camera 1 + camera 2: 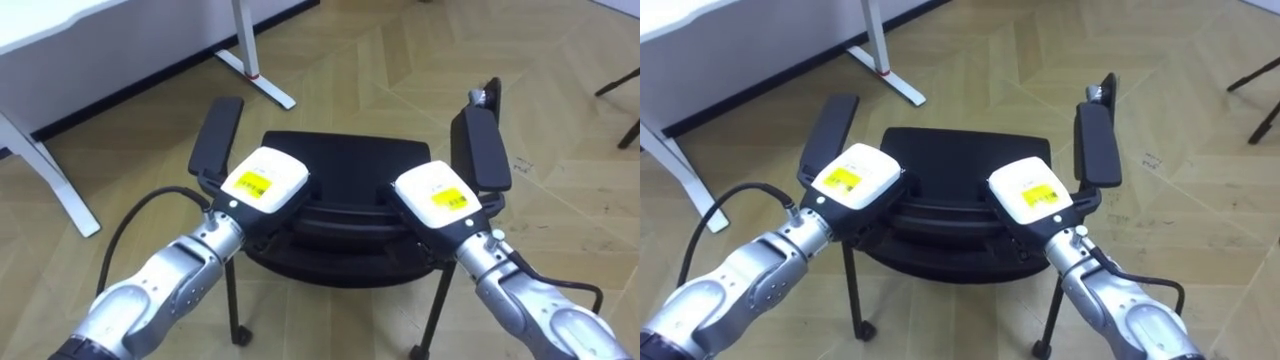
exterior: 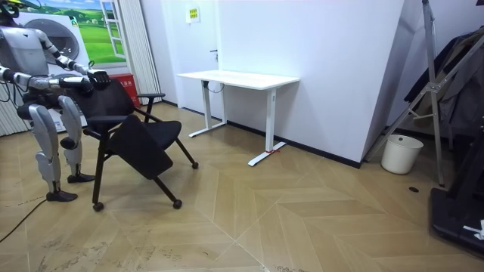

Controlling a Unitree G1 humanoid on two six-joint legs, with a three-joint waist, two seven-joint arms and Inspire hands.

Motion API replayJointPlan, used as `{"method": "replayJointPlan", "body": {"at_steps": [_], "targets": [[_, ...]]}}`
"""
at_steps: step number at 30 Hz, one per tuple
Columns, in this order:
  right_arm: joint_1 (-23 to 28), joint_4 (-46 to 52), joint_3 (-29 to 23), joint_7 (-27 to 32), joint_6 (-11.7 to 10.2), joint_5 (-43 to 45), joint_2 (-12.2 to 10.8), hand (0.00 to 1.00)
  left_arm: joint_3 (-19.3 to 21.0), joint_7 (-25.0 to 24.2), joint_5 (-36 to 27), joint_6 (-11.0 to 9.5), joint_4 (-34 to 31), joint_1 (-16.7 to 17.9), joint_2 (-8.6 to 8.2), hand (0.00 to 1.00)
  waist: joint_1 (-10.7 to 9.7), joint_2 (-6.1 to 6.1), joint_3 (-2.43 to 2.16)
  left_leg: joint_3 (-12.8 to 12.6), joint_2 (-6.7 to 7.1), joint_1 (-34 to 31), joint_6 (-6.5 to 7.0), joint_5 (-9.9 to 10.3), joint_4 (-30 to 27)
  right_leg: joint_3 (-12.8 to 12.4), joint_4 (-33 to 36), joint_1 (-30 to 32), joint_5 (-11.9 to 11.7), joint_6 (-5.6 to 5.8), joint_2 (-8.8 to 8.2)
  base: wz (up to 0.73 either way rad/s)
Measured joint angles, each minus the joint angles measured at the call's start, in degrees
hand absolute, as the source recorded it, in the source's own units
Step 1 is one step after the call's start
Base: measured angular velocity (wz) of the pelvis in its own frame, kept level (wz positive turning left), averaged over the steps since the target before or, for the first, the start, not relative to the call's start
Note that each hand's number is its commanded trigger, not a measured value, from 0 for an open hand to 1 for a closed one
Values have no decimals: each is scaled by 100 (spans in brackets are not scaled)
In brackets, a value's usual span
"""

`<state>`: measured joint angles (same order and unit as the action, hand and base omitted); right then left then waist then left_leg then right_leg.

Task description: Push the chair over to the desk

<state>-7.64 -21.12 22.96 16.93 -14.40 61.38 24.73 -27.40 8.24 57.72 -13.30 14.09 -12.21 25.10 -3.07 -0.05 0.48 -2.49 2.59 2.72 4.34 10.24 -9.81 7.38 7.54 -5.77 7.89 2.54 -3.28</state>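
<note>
Black chair [image 1: 340, 160] on wood floor [image 1: 560, 120], directly before the robot, backrest nearest, seat facing away. Left hand [image 1: 262, 182] and right hand [image 1: 435, 195] lie on the backrest's top edge, side by side with a gap between. Left gripper is shut. Right hand's fingers are hidden under its back: spread or curled, cannot tell. Armrests sit just outside each hand.

Room view: robot stands behind the chair at the room view's left, with a white desk [image 2: 238, 78] beyond by the wall. White bin [image 2: 401, 153] well off to the room view's right.

Yellow labels [image 1: 254, 184] on the left hand [image 1: 285, 172] and right hand [image 1: 420, 182] carry print too small to read.
</note>
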Motion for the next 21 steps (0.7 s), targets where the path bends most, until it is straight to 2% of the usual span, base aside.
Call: {"method": "replayJointPlan", "body": {"at_steps": [7, 11, 13, 16, 19, 21], "targets": [[-4, -191, 20, 17, -120, -5, -29, 100, -14, 13, 29, -103, 161, 0, -24, 100, 44, -57, 23, -27, -5, 144, 0, 0, -2, -8, 1, -157, 2, 2, 1, 0], [-10, -273, 39, 43, -129, -35, -59, 100, 4, 119, 142, -184, 306, -55, -72, 100, 41, -143, 69, -11, -8, 76, -16, 16, -180, 77, 18, -207, 20, -21, -6, 12], [-18, -322, 25, 42, -133, -26, -99, 100, 91, 201, 259, -218, 451, -70, -186, 100, 62, -137, 68, -7, -85, -50, -25, 230, -515, 120, 73, -214, 95, -53, 63, 8], [-33, -479, 25, 40, -209, -24, -195, 100, 90, 261, 270, -245, 590, -75, -203, 100, 129, -136, 73, 24, -228, -146, -101, 468, -913, 170, 115, -316, 141, -124, 190, 2], [-33, -510, 25, 31, -235, 6, -228, 100, 82, 370, 270, -250, 686, -65, -215, 100, 24, -143, 71, 218, -263, -258, -150, 548, -1126, 405, 128, -390, 196, -190, 240, 29], [-33, -523, 25, 26, -239, 9, -227, 100, 84, 429, 309, -237, 742, -70, -251, 100, 21, -147, 68, 242, -286, -299, -180, 549, -1184, 471, 143, -388, 232, -235, 255, 21]]}}
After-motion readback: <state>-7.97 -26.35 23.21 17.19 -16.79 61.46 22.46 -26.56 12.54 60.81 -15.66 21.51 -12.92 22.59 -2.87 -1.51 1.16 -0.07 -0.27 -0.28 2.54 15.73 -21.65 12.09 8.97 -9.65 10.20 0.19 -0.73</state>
